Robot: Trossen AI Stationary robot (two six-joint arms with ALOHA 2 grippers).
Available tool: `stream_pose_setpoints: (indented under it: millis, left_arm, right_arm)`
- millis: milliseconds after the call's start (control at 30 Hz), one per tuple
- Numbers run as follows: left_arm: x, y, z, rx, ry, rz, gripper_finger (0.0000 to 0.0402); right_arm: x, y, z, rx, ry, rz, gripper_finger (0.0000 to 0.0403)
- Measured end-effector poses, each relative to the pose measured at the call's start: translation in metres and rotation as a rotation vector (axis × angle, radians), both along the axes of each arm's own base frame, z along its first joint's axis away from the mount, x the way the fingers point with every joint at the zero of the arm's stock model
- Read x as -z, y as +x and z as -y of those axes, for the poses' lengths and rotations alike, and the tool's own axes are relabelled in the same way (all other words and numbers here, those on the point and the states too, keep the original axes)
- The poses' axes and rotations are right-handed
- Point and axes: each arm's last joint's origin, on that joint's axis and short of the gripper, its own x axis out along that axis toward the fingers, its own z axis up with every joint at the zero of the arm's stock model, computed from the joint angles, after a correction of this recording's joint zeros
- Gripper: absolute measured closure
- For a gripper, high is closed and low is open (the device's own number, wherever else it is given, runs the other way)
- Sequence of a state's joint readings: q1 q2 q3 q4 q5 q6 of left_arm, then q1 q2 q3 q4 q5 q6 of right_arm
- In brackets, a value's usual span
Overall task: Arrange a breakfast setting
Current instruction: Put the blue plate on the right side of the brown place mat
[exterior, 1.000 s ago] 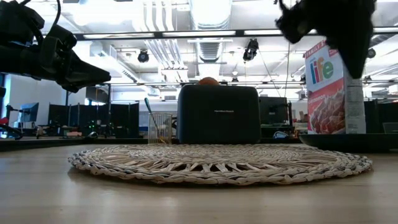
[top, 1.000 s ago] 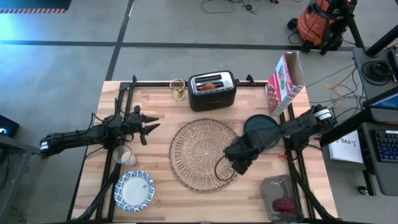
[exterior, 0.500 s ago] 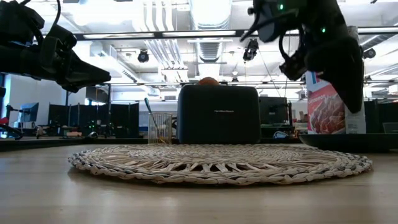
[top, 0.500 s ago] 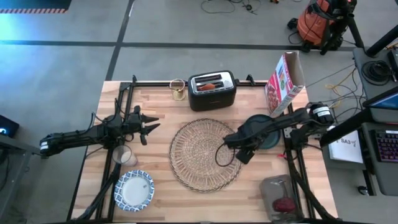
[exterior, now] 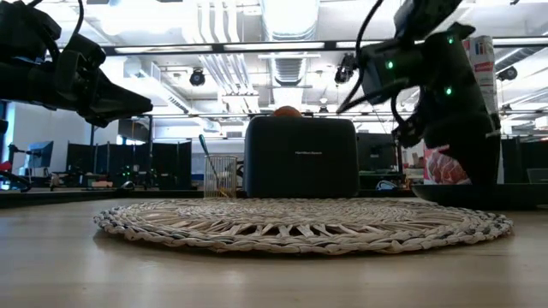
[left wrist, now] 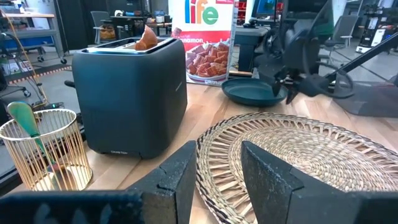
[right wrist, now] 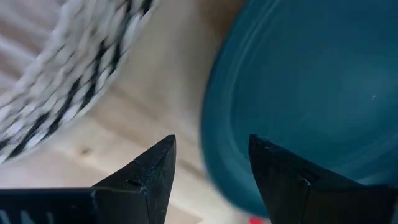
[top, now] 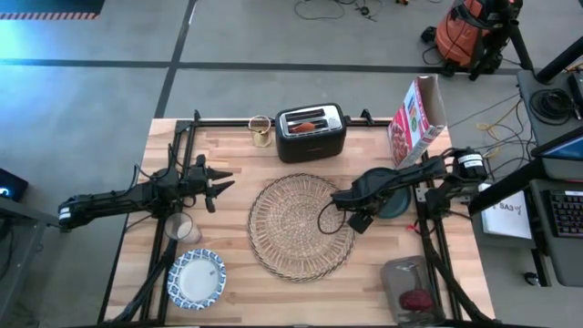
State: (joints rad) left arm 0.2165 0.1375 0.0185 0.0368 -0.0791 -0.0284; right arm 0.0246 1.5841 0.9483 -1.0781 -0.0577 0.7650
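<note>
The round straw placemat (top: 299, 227) lies mid-table. The dark teal plate (top: 392, 202) rests flat on the wood just right of it, partly under my right arm. My right gripper (right wrist: 211, 168) points down, open, over the plate's left rim (right wrist: 217, 143); one finger is over the plate (right wrist: 311, 93), the other over bare wood beside the placemat (right wrist: 68, 81). The patterned bowl (top: 196, 278) and the small glass (top: 179, 228) stand near left. My left gripper (top: 219, 189) waits open and level at the left, above the glass. A brown pastry (left wrist: 146, 38) sticks up from the toaster's slot.
A black toaster (top: 310, 132) and a gold wire holder (top: 260, 131) stand at the far edge. A cereal box (top: 417, 118) is at the far right. A clear bag holding something red (top: 412, 292) lies near right. Bare wood shows between the placemat and the near edge.
My right gripper has gone from above the placemat's near-right rim toward the table's far edge, to the plate's left rim, and has sunk lower. Nothing on the table has shifted.
</note>
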Motion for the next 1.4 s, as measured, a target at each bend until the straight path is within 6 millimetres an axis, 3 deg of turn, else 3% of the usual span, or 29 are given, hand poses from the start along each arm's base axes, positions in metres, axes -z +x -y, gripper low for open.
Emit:
stream_pose_setpoints:
  millis: [267,600,833,1067,1267,1400]
  left_arm:
    - [0.000,0.000,0.000,0.000,0.000,-0.001,0.0290]
    - [0.000,0.000,0.000,0.000,0.000,-0.001,0.0290]
    - [0.000,0.000,0.000,0.000,0.000,0.000,0.0290]
    - [0.000,0.000,0.000,0.000,0.000,-0.001,0.0290]
    - [0.000,0.000,0.000,0.000,0.000,0.000,0.0290]
    - [0.000,0.000,0.000,0.000,0.000,-0.001,0.0290]
  right_arm:
    - [0.007,0.002,0.003,-0.001,-0.010,0.048,0.0238]
    - [0.007,0.002,0.003,-0.007,0.007,0.053,0.0376]
    - [0.005,0.003,0.001,0.008,0.042,0.050,0.0388]
    - [-0.022,0.026,-0.022,-0.083,0.086,0.166,0.0390]
    - [-0.060,0.049,-0.057,-0.257,0.058,0.343,0.0392]
    - [-0.074,0.056,-0.078,-0.313,0.065,0.447,0.0392]
